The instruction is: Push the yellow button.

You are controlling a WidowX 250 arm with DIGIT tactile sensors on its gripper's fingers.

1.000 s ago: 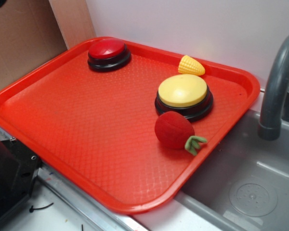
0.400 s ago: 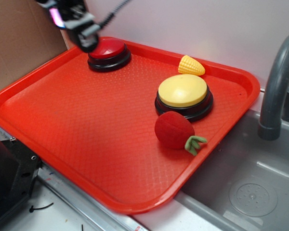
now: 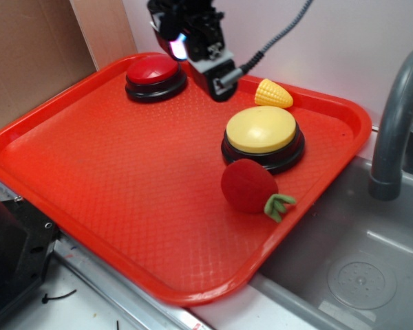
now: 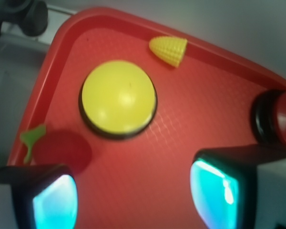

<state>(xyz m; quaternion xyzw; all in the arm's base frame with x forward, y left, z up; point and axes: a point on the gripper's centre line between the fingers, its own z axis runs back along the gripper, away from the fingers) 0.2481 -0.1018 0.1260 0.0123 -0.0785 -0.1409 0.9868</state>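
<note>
The yellow button (image 3: 261, 130), a pale-yellow dome on a black round base, sits on the right part of the red tray (image 3: 110, 179). It also shows in the wrist view (image 4: 118, 102), ahead of the jaws. My gripper (image 3: 217, 86) hangs above the tray's back, between the red button (image 3: 155, 72) and the yellow button, apart from both. In the wrist view the gripper (image 4: 133, 195) is open and empty, with bare tray between its glowing pads (image 4: 214, 191).
A small yellow toy corn cob (image 3: 273, 94) lies behind the yellow button. A red toy strawberry (image 3: 251, 187) with a green stem lies in front of it. A grey sink (image 3: 358, 268) and faucet (image 3: 396, 117) are to the right. A cardboard wall stands at left.
My gripper came into view from the upper left, passed over the red button, and has moved right toward the yellow button. The objects on the tray have not moved.
</note>
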